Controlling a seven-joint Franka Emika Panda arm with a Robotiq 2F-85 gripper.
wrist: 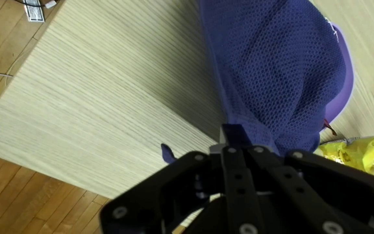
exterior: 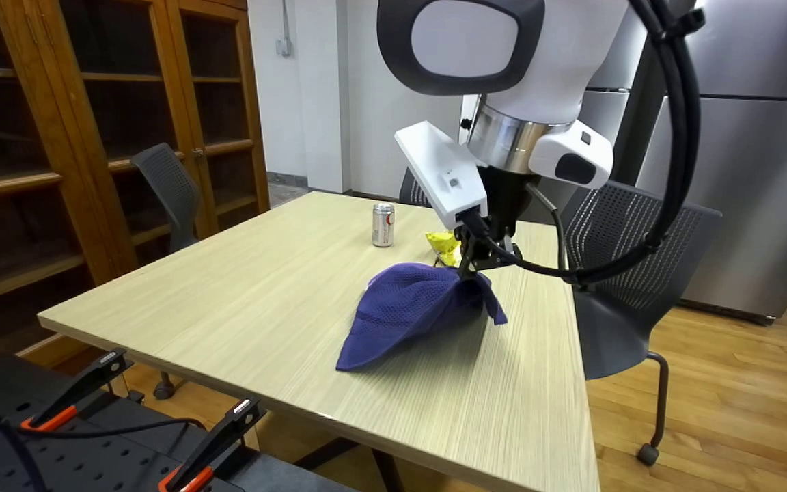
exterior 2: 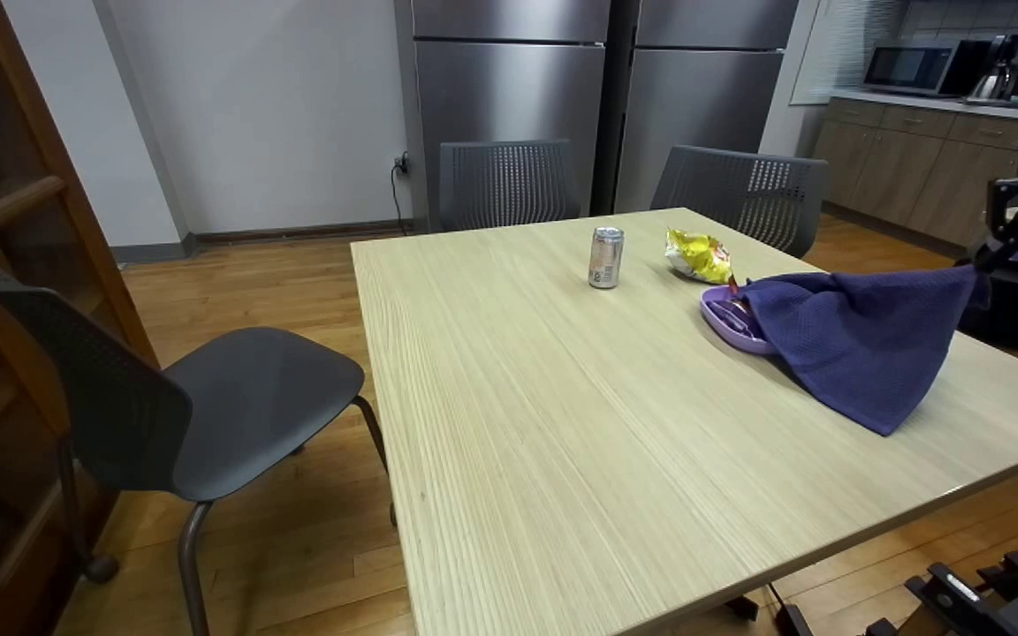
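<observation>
My gripper (exterior: 468,270) is shut on a dark blue-purple cloth (exterior: 400,307) and holds one part raised above the table. In the wrist view the closed fingers (wrist: 235,135) pinch the cloth (wrist: 278,71) near its edge. The cloth hangs down to the table and drapes over part of a light purple dish (exterior 2: 746,344). The dish's rim also shows in the wrist view (wrist: 347,84). Some dark wrapped items (exterior 2: 733,314) lie in the dish, partly hidden by the cloth. A crumpled yellow packet (exterior 2: 699,256) lies beside the dish, close to the gripper in the wrist view (wrist: 355,154).
A silver can (exterior: 382,225) stands upright on the light wood table (exterior: 264,294), beyond the cloth; it also shows in an exterior view (exterior 2: 605,258). Grey chairs (exterior 2: 509,181) stand around the table. Black and orange clamps (exterior: 212,447) sit by its near edge. A cable hangs from the arm.
</observation>
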